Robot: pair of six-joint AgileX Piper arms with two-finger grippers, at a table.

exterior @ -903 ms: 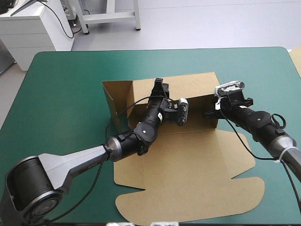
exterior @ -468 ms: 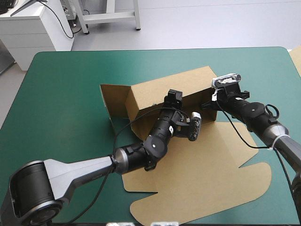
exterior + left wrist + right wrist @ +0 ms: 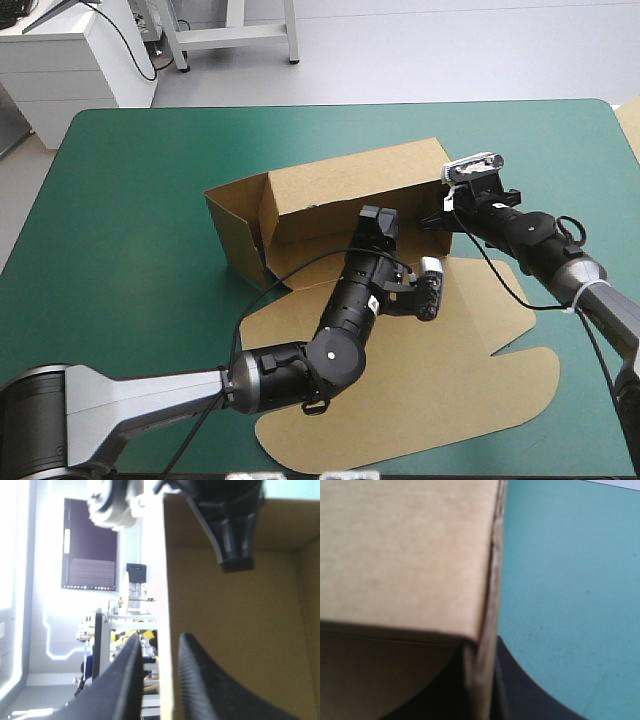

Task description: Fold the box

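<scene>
Squaring up the raised walls of the brown box [image 3: 340, 190], mid-table on the teal-green cover [image 3: 130, 200], wants both arms moving as one: left gripper [image 3: 157, 640] closing on a long wall's edge, right gripper [image 3: 481, 655] clamped on the right-end corner.

From above, I cannot see all the fingertips of my right gripper [image 3: 438, 214]: a corner of the box [image 3: 350, 190] hides them. In its wrist view, the board between them is blurred.

High view looks down on the table; both wrist views sit close against the box [image 3: 350, 185]
</scene>
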